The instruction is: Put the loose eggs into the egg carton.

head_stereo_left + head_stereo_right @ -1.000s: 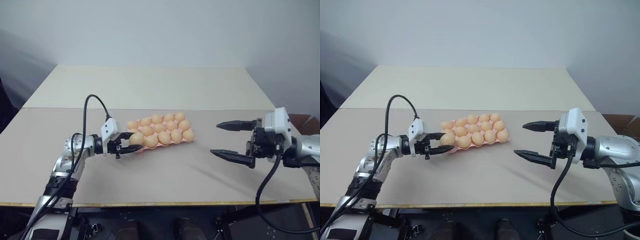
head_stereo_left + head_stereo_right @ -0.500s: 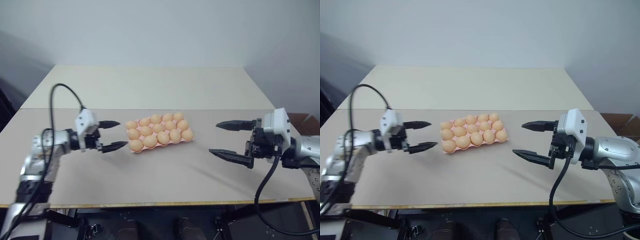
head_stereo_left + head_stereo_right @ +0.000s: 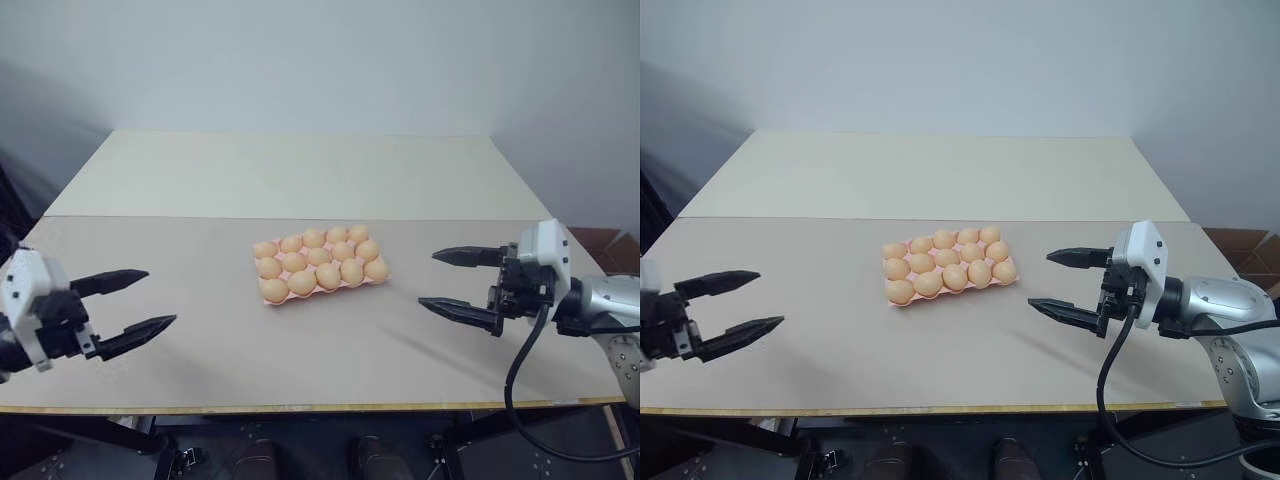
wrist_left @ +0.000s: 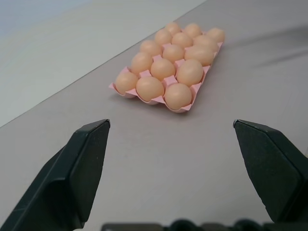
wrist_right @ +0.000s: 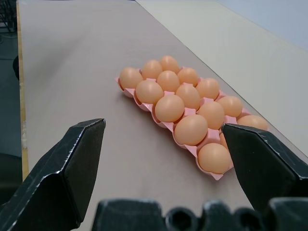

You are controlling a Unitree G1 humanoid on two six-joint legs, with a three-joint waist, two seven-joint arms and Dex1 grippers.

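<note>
sitting at the centre of the table [image 3: 200,180], the egg carton [image 3: 268,298] is a flat pink moulded tray, lying slightly askew so that its long side runs from about 8 o'clock up toward 2 o'clock in the head views. every cup that can be seen carries one of the eggs [image 3: 318,258], light orange-tan and matte, three across and five along; no cup shows bare pink at its bottom. the eggs stand close together, each touching or just beside its neighbours, and the pink rim shows mainly along the near edge. the left gripper [image 3: 128,306] hangs at roughly 8 o'clock from the carton, well apart from it, near the table's front edge; its two black fingers [image 4: 72,173] are spread wide with nothing between them, and they point toward the tray. the right gripper [image 3: 464,284] hangs at roughly 4 o'clock from the carton, also well apart, with its fingers [image 5: 67,168] likewise parted wide and empty, aimed inward at the tray. a black cable [image 3: 520,400] loops down from the right wrist past the table's front edge. the table surface is two-toned: a greyer near section, where the carton lies, and a paler far section.
</note>
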